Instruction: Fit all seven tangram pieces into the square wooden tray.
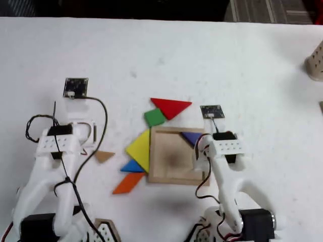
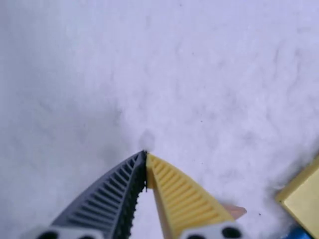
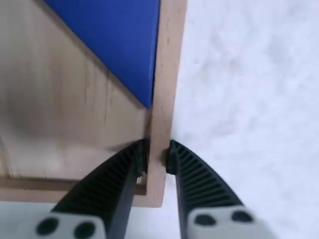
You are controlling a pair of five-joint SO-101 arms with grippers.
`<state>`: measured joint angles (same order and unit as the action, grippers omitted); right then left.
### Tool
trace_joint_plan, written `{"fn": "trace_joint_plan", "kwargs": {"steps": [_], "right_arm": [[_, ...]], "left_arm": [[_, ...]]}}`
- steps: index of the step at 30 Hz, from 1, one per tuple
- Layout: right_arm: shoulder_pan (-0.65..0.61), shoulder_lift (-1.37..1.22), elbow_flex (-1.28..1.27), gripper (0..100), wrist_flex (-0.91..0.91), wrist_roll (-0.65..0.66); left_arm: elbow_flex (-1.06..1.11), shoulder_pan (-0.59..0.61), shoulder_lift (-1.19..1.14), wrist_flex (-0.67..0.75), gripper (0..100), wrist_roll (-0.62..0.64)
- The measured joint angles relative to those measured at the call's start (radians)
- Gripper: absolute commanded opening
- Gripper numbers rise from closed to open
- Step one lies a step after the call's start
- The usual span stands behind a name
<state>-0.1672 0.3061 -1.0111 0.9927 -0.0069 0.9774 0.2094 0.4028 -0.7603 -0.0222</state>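
- The square wooden tray (image 1: 173, 157) sits just right of centre in the lower half of the high view. Its floor is mostly bare, with a blue-violet triangle (image 1: 192, 136) tucked into its upper-right corner, flush against the wall.
- The right gripper (image 3: 155, 157) pinches the tray's right wall near the lower corner, one finger inside the tray and one outside.
- Open white table (image 1: 227, 60) spreads across the upper half and the right of the high view.
- The left gripper (image 2: 145, 155) has its tips pressed together on nothing, over bare table at lower left.
- In the left wrist view a tan triangle (image 1: 104, 156) is half hidden behind the yellow finger (image 2: 184, 199).
- A yellow triangle (image 1: 140, 149) lies hard against the tray's left wall, with a small blue triangle (image 1: 132, 166) and an orange parallelogram (image 1: 128, 183) below it.
- A green square (image 1: 154, 117) and a red triangle (image 1: 171, 107) crowd the tray's upper-left corner.
- A tan object (image 1: 315, 63) is cut off at the right edge and too unclear to identify.
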Motion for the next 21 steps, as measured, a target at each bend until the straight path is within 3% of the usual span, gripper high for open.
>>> {"fn": "trace_joint_plan", "kwargs": {"steps": [5,11,14,21], "right_arm": [[-0.031,0.002,0.0,29.9,0.006,-0.006],[-0.031,-0.002,0.005,30.4,0.023,0.0],[-0.02,0.044,-0.006,30.4,0.094,0.069],[0.144,0.304,-0.092,30.4,0.157,0.175]], "left_arm": [[0.0,0.0,0.0,0.0,2,0.0],[0.0,0.0,0.0,0.002,2,0.0],[0.0,0.0,0.0,0.003,2,0.0],[0.002,-0.025,0.0,0.003,2,0.002]]}}
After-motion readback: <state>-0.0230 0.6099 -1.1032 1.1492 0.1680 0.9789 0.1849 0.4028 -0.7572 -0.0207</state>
